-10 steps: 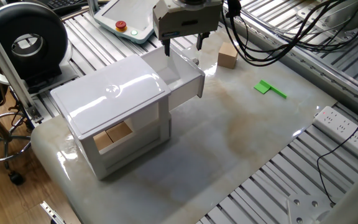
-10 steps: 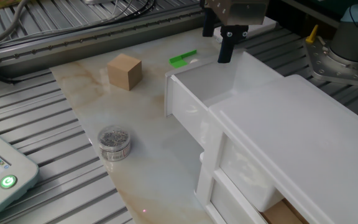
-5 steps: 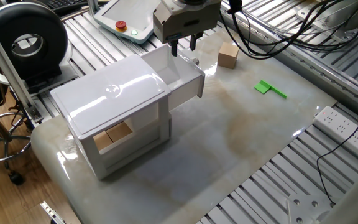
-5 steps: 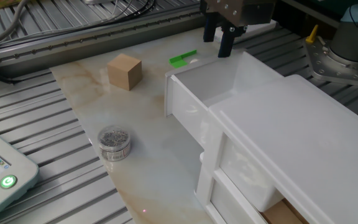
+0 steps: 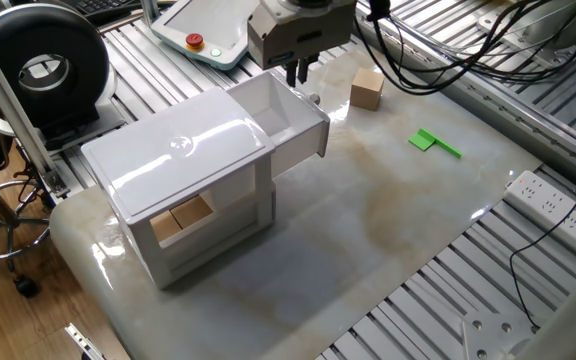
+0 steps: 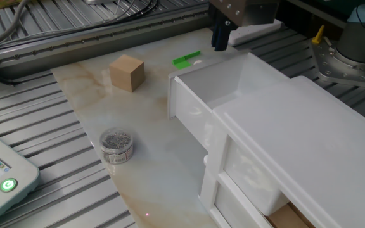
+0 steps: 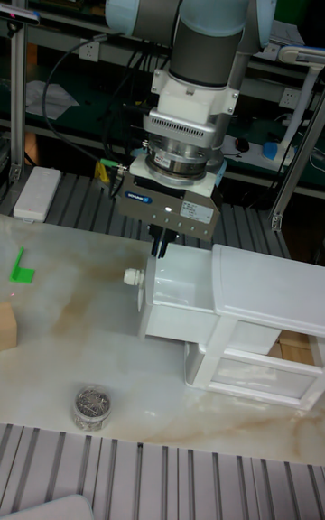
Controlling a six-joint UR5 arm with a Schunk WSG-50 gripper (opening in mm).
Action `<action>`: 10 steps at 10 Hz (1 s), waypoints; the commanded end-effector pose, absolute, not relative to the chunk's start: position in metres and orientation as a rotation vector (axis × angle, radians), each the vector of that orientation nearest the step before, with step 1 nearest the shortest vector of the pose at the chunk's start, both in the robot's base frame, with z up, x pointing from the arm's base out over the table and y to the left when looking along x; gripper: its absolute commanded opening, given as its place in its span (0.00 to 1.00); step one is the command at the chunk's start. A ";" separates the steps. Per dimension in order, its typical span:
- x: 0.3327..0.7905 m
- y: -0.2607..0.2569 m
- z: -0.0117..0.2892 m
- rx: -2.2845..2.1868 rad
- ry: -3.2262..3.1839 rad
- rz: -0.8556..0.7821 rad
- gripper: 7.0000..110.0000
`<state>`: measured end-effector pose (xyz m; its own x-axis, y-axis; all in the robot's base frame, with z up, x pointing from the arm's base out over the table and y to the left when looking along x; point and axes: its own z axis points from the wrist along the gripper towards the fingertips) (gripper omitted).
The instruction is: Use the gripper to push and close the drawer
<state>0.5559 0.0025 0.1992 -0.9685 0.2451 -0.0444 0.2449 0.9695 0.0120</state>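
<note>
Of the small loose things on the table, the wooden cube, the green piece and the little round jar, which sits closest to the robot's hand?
The little round jar.

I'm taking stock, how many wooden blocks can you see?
3. One wooden block sits on the table beyond the open drawer; two more blocks are side by side inside the cabinet. More may be hidden.

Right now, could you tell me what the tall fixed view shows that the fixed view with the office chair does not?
Of the two, only the tall view shows the small round tin of metal bits. Of the two, only the chair view shows the pendant's red button. Both show the boxy grey gripper, jaws together, above the open glossy white plastic drawer, and the green plastic piece.
</note>
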 end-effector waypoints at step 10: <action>0.551 -0.022 0.213 -0.029 3.113 0.068 0.00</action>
